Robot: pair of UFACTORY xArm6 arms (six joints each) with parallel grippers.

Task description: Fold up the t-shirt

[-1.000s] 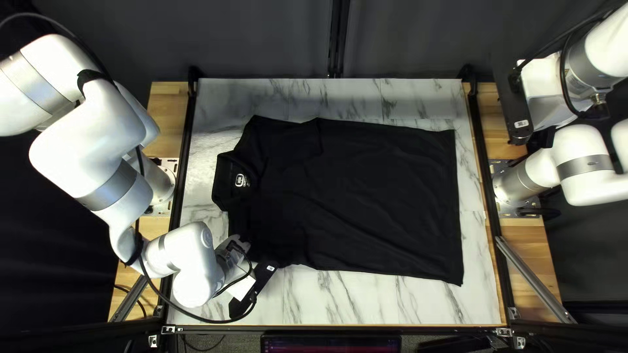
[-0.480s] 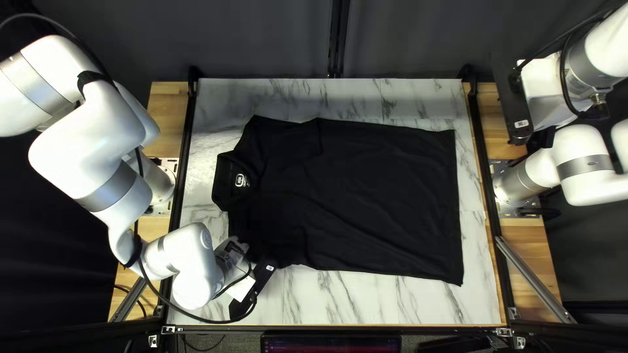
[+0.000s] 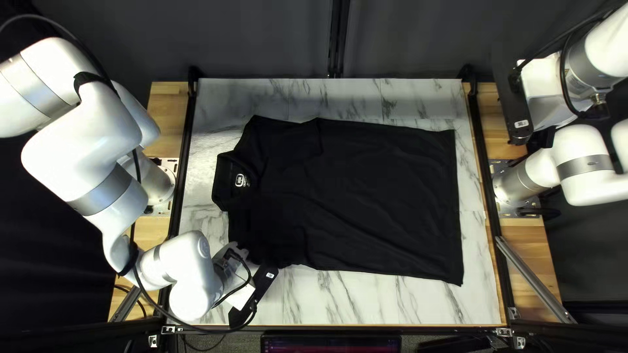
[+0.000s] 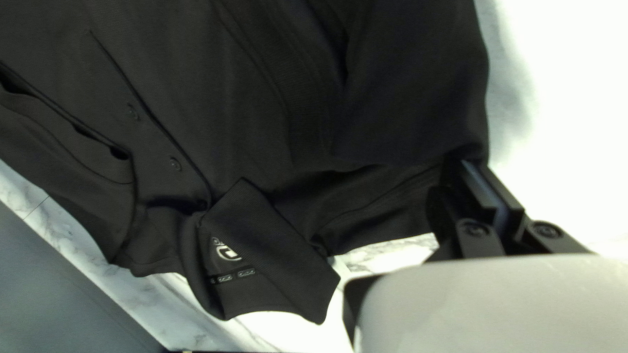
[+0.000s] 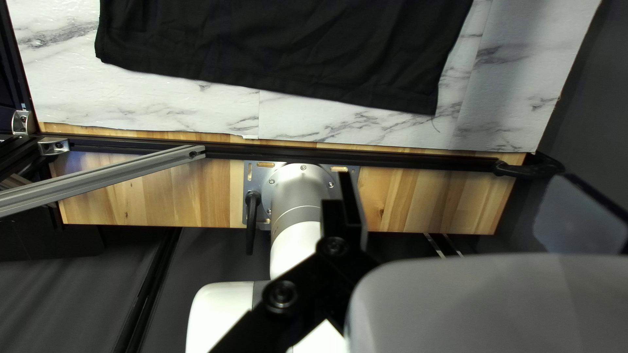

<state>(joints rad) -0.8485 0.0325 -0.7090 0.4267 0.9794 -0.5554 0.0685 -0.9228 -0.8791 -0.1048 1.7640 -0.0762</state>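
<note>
The black t-shirt (image 3: 379,196) lies flat, collar (image 3: 226,178) to the left, hem to the right. At its near left sleeve is my left gripper (image 3: 230,261), its fingertips hidden from above. In the left wrist view, my left gripper (image 4: 483,186) has its fingers close together on the sleeve corner of the t-shirt (image 4: 392,85), beside the collar (image 4: 271,255). Off the table's right edge is my right gripper (image 3: 546,95). The right wrist view shows my right gripper (image 5: 458,186) open, fingers wide apart, holding nothing; the t-shirt's hem (image 5: 275,75) lies ahead.
The marble-patterned table (image 3: 366,301) shows around the shirt. Black rails (image 3: 487,196) run along its sides, with wooden strips (image 3: 520,248) outside. A silver bar (image 3: 533,278) slants near the right edge. My left arm's links (image 3: 98,150) reach over the left side.
My left arm's elbow and forearm have shifted slightly to the left, and the arm's wrist has lowered a little toward the near edge. The t-shirt and my right arm look unchanged.
</note>
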